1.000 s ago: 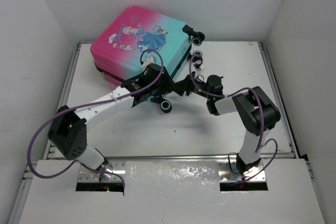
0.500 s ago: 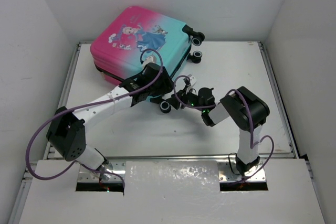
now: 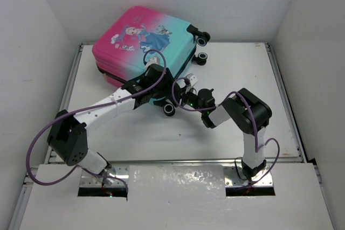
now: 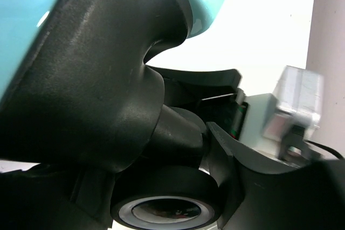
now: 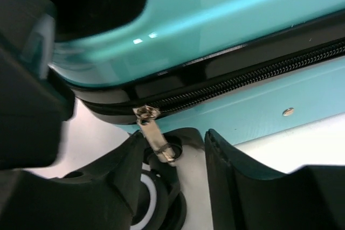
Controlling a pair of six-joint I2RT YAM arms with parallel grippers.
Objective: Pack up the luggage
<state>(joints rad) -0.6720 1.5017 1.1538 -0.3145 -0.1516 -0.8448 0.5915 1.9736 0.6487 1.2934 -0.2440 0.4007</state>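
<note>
Right wrist view: the right end effector (image 5: 173,138) has its fingers apart, and the metal zip pull (image 5: 153,133) hangs between them, close to the left-hand finger and not yet clamped. The zip track (image 5: 259,71) runs along the black seam between the two teal shells, with its teeth meshed to the right of the slider. A black wheel (image 5: 146,203) sits just below the fingers.

Assessment: the step in hand appears to be taking hold of the pull. It should be centred between the fingers before they close, and gripped on its flat close to the slider. Any draw should follow the line of the track, since a sideways tug is likely to jam the slider or slip off the tab.

The left end effector (image 3: 166,91) is at the same corner, pressed close to the wheel housing. Its fingers are apart. A brace there would keep the case from sliding.

The luggage (image 3: 143,36) lies closed at the back left of the bench (image 3: 237,68), printed face up. Its long axis runs diagonally: the wheel end points right and towards the arms, and the opposite end points to the rear left corner.
</note>
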